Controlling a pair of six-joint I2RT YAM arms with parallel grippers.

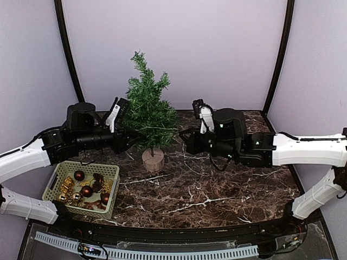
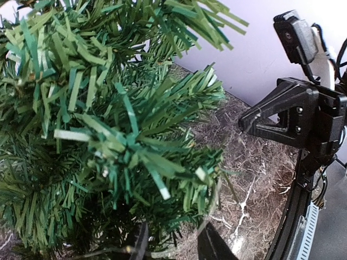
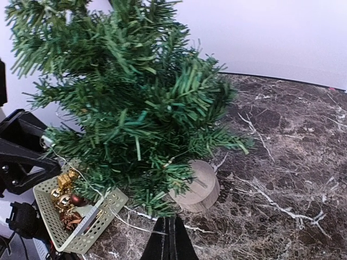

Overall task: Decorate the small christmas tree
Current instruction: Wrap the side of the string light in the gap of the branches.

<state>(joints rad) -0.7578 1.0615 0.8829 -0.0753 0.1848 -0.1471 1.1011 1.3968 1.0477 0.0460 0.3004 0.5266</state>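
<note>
Left end effector [image 2: 173,245] nosed into the small christmas tree [image 1: 149,111], fingers parted, nothing clearly pinched — right end effector [image 3: 169,242] pressed together, seemingly on a thin wire. Tree stands upright, rear-left on our worktop [image 1: 227,189]. We reckon a hanging step; next calls for the left end effector to close on the wire.

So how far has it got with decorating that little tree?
Early on. Done: no ornaments show on the small christmas tree yet, only a thin wire draped across its lower branches. In hand: the right gripper seems to pinch that wire's end, while the left gripper reaches, open, into the branches. Left: the red and gold baubles sit in the basket.
</note>
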